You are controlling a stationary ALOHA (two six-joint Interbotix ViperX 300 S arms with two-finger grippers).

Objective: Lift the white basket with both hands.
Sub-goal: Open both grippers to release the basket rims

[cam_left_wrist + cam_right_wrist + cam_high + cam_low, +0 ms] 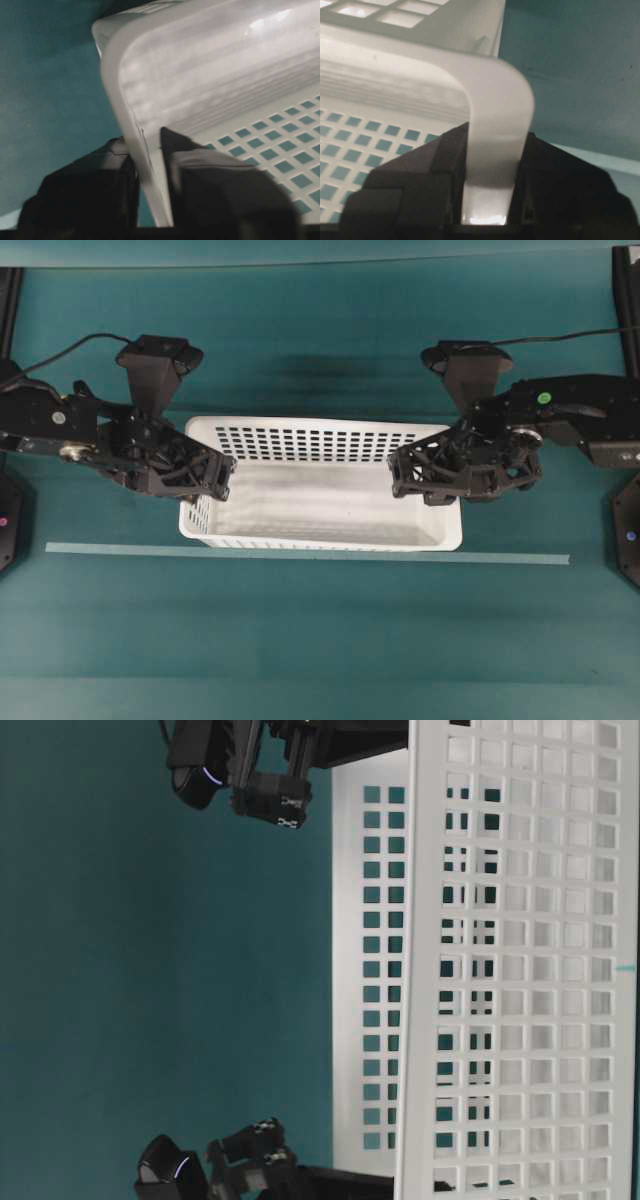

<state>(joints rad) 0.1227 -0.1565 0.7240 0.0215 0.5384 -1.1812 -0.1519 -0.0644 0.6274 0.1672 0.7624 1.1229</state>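
Between the two arms, the white basket (pixel 320 490) is sitting lengthwise across the middle of the teal tabletop (pixel 320 640), just behind a pale strip of tape (pixel 300 553) in the overhead view. Its perforated long walls are running left to right, and its solid floor is lying bare.

At the basket's left short end, the left gripper (pixel 222 480) is straddling the rolled rim: the left wrist view is showing one dark finger outside the wall and the other inside, with the white edge (pixel 150 165) running down between them. The jaws are sitting close on the rim, pinching it.

At the opposite short end, the right gripper (pixel 398 472) is doing the same. Its wrist view is showing the curved rim (pixel 495 125) dropping straight into the slot between its two black fingers, which are pressing against either side of the plastic.

The table-level view is showing the basket's gridded wall (pixel 520 970) with both arms beside its ends.
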